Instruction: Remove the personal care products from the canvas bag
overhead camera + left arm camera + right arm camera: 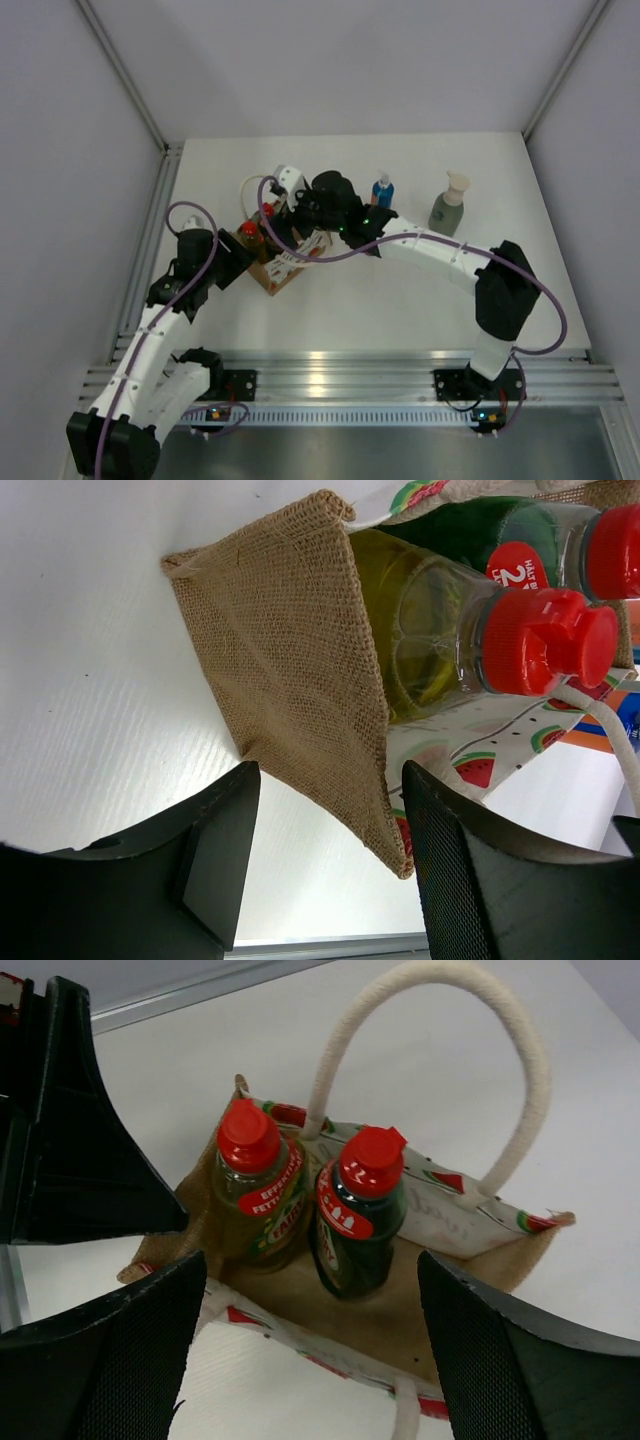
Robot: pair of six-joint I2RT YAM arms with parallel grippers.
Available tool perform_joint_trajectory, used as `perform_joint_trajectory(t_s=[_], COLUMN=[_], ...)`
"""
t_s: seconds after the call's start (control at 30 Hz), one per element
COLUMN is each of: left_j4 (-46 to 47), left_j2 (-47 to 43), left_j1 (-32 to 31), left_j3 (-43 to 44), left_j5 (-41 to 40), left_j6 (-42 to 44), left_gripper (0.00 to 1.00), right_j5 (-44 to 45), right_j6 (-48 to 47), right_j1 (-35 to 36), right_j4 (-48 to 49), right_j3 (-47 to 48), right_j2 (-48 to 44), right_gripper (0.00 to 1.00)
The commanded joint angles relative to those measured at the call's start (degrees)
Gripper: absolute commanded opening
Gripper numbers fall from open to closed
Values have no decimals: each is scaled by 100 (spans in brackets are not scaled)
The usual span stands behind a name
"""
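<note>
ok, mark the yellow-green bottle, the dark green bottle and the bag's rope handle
yellow-green bottle (248, 1135): right wrist view, on its red cap.
dark green bottle (355, 1255): right wrist view, on its body below the red label.
rope handle (450, 972): right wrist view, on the top of the far loop.

L arm (150, 338), R arm (440, 250) fwd; jaws open.
</note>
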Motion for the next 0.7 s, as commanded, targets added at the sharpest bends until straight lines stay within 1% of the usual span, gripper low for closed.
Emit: perform_joint_trajectory(t_s=[0.0, 0.2, 0.23, 0.27, 0.37, 0.47, 0.53, 0.57, 0.6, 0.67], left_j4=[75, 75, 75, 83, 75, 75, 75, 75, 75, 75], left_j2=[58, 94, 102, 103, 129, 138, 155, 164, 173, 199], left_j1=[26, 26, 26, 26, 26, 26, 26, 26, 26, 26], left_j3=[32, 41, 41, 41, 50, 50, 41, 50, 50, 41], left_j5=[-99, -99, -99, -99, -99, -99, -99, -99, -273, -275], left_j6=[23, 41, 50, 50, 76, 93, 111, 120, 129, 129], left_gripper=[63, 63, 63, 63, 63, 63, 63, 63, 63, 63], right_j5=[108, -735, -1059, -1193, -1545, -1993, -2221, -2283, -2371, -2442], right_j6=[-304, -743, -796, -805, -787, -910, -893, -867, -823, -752], right_j1=[11, -340, -393, -506, -665, -692, -692, -692, -692, -692], right_j4=[-132, -220, -246, -281, -299, -282, -160, 111, 236, 674], right_j3=[534, 991, 1044, 1201, 1387, 1466, 1467, 1388, 1327, 1116], right_j2=[185, 712, 861, 949, 1214, 1372, 1425, 1425, 1416, 1407], right_gripper=[84, 86, 86, 86, 84, 80, 79, 79, 79, 79])
